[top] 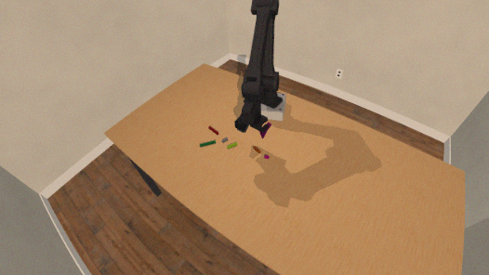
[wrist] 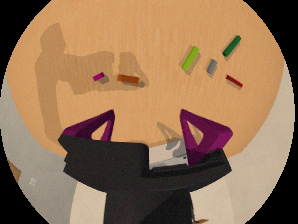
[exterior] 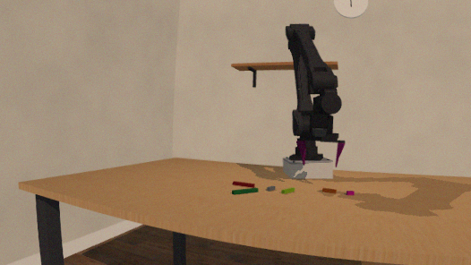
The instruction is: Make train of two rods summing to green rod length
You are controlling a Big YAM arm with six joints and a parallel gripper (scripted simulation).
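Observation:
Six rods lie flat and apart on the wooden table. The green rod point(top: 207, 143) point(exterior: 244, 192) is nearest the table's front-left edge, with the red rod point(top: 213, 130) point(exterior: 244, 183) behind it. The small grey rod point(top: 225, 139) point(exterior: 270, 189) and the lime rod point(top: 231, 145) point(exterior: 287, 191) lie to their right. Farther right are the orange rod point(top: 256, 149) point(exterior: 329, 191) and the short magenta rod point(top: 267, 157) point(exterior: 350, 192). My gripper point(exterior: 321, 154) point(top: 256, 127) hangs open and empty above the table near the arm's base, pointing down. The wrist view shows all rods ahead of the fingers.
The arm's grey base block point(exterior: 308, 168) point(top: 272, 111) stands just behind the rods. A wall shelf point(exterior: 269, 66) hangs behind the arm. The table edge runs well away from the green rod on the left.

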